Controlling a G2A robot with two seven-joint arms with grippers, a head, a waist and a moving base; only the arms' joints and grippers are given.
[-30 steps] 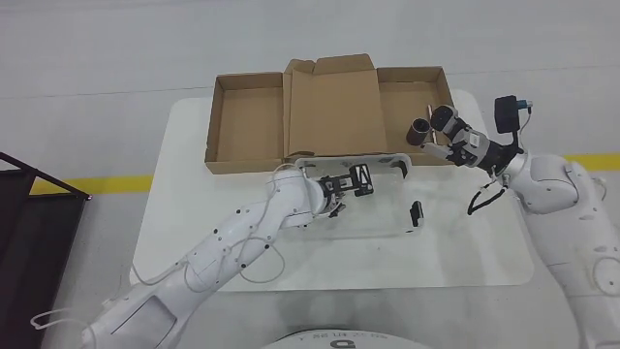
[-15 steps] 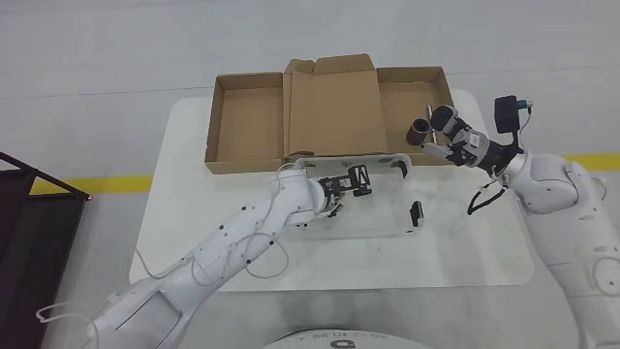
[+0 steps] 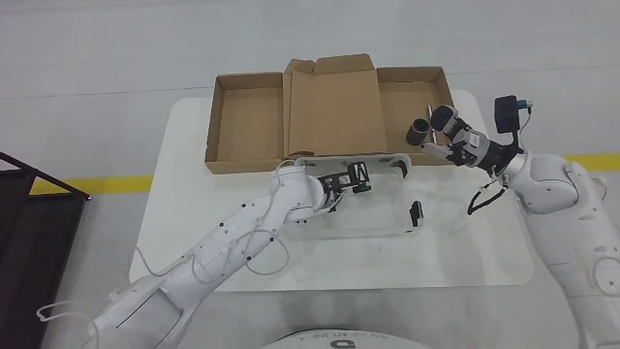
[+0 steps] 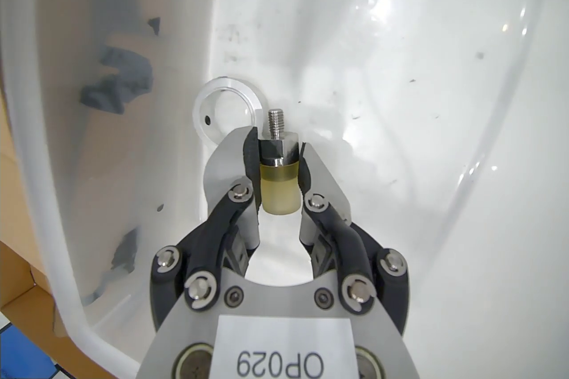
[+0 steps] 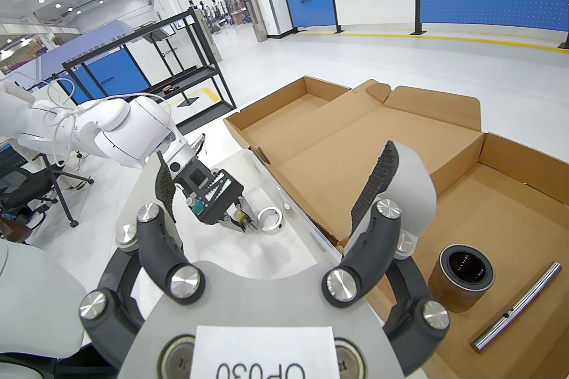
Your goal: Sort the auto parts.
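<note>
Clamping yellowish threaded stud point(image 4: 276, 189) inside clear bin point(image 4: 31, 176), left fingers point(image 4: 226, 165); right fingers point(image 5: 409, 181) apart above cardboard box point(image 5: 346, 141).

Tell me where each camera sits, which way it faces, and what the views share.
Top view: above the arms, facing down on table, box and tray; left arm and right arm show.
Left wrist view: on that wrist, facing into the tray; left gripper shut on a stud, ring beside.
Right wrist view: on that wrist, facing across the box to the left arm; right gripper open; sleeve and rod in box.
Shared: both wrist views show ring and left gripper.
</note>
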